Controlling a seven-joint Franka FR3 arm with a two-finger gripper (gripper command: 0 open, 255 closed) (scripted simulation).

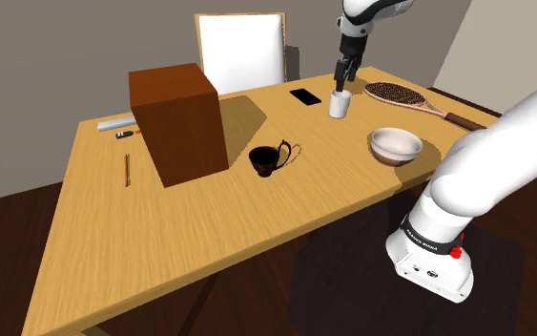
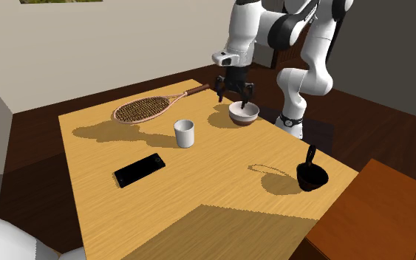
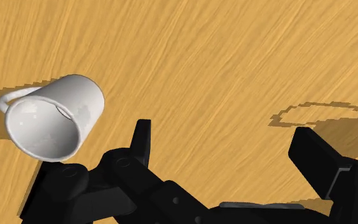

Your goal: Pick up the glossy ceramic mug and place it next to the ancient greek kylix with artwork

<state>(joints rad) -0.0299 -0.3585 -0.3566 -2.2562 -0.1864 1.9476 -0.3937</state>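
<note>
Bowl [image 1: 396, 145] nearest, by table [image 1: 113, 277] edge, shoulder view's right. Black kylix [image 1: 269, 159] upright mid-table; bare wood around it, so spot beside is free. Farther back, white mug [image 1: 340, 103] upright on wood, untouched. Claw [image 1: 344, 72] hangs above it, spread wide, empty, likely lining up descent. Wrist view: mug outside one of fingers [image 3: 142, 140], not between; sideways shift needed. Racket [image 1: 419, 98] far right.

The white arm [image 1: 505, 134] has dark joints [image 2: 284, 29], a red button [image 1: 457, 253] and a black pincer [image 3: 225, 130].
</note>
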